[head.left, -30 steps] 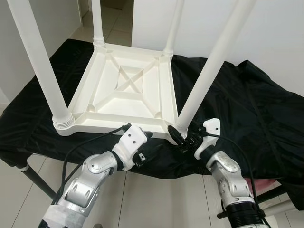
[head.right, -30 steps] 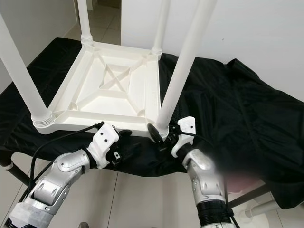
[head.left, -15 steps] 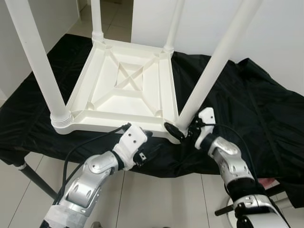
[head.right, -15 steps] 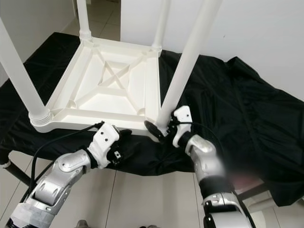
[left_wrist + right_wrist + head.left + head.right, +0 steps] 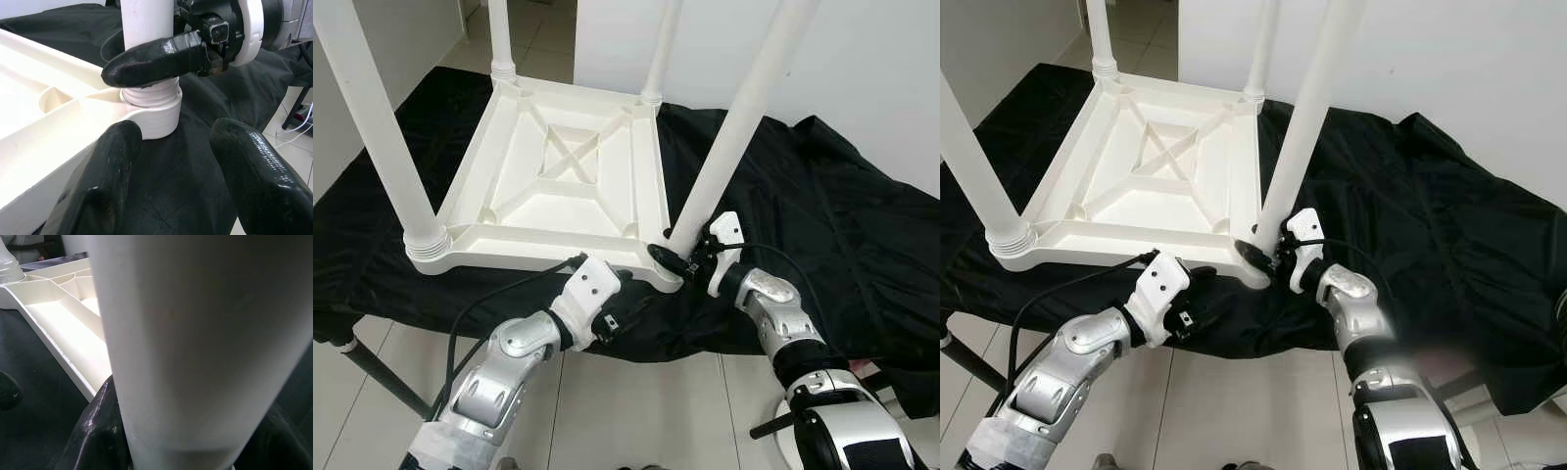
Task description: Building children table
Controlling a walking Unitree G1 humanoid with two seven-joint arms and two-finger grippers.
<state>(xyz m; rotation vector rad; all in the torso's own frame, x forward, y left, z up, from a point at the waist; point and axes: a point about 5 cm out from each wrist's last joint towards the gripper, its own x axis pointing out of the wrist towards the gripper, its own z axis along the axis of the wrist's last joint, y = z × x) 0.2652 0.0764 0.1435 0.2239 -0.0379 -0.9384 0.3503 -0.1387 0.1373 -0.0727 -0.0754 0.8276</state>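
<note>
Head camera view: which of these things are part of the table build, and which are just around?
Part of the job:
- upside-down white tabletop
- near right leg, held at its base by the right gripper
- the other three legs, standing in their corners
- left gripper, open, beside that corner

Just around:
- black cloth under the table
- tiled floor

One upturned white table top (image 5: 558, 186); four white legs (image 5: 729, 127); one black cloth (image 5: 822, 225); two hands (image 5: 690, 262).
</note>
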